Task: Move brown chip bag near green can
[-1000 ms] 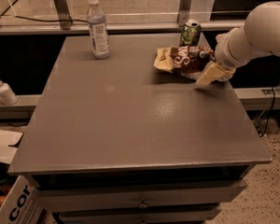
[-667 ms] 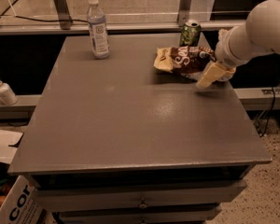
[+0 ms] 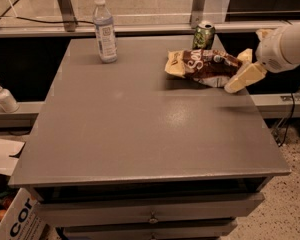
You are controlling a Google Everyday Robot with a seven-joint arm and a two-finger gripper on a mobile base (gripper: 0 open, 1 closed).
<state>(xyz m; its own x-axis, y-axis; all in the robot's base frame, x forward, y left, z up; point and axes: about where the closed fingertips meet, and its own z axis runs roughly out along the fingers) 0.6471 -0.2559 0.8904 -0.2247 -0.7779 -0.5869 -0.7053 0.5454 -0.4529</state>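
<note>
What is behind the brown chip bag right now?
The green can stands just behind the brown chip bag, its base seemingly covered. The gripper is at the bag's right end.

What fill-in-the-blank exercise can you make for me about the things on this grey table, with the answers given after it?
1. The green can stands ___, not on its side.
2. The brown chip bag lies beside the can, with the tool at the bag's ___ end in the camera view.
3. The clear bottle has a ___ cap.
Missing words: upright; right; white.
</note>
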